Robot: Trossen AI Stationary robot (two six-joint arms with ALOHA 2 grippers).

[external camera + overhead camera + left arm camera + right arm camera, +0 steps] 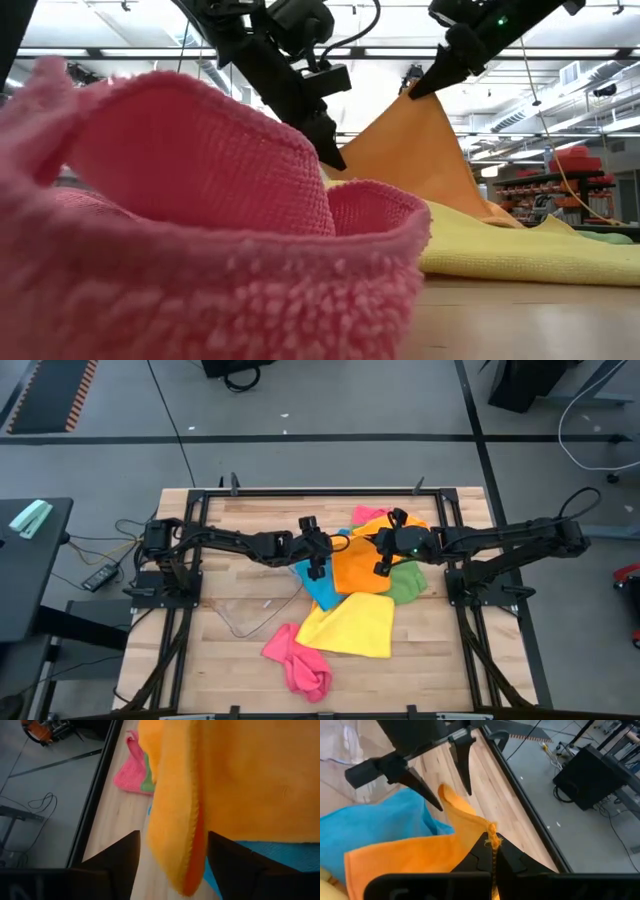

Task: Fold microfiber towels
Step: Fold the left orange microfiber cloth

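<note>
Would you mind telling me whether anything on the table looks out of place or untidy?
Yes. The pink towel lies crumpled near the table's front edge, apart from the overlapping pile of yellow, blue and green towels. The orange towel hangs lifted from the right gripper.

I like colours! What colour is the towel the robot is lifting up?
Orange towel, pinched by the right gripper; right wrist view shows it best.

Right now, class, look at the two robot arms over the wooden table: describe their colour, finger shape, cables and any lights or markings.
Both arms are black and jointed, built from slim links with thin dark cables looped along them. The left gripper has two long, tapering, pointed black fingers. The right gripper is the same black build, with a small green light glowing on its wrist. No lettering is readable.
</note>
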